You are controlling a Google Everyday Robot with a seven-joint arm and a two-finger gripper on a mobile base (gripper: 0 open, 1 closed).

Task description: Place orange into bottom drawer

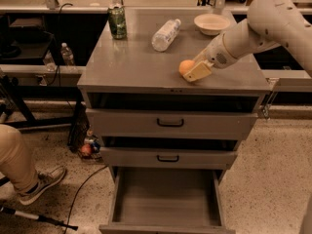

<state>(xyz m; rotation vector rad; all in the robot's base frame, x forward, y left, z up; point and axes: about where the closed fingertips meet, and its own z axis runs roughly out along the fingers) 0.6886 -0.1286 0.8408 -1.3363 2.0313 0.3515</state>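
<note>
The orange (185, 65) sits on the grey cabinet top (131, 67), right of centre near the front edge. My gripper (191, 71) is at the orange, reaching in from the right, with its cream end against the fruit's front right side; the far side of the gripper is hidden. The bottom drawer (168, 199) is pulled out below, and its plain grey inside holds nothing.
On the cabinet top stand a green can (117, 21) at the back left, a clear bottle (165, 34) lying on its side, and a beige bowl (211, 23) at the back right. The two upper drawers (170, 123) are shut. A person's leg and shoe (29, 179) are at the left, with cables and a small reddish ball (86, 149).
</note>
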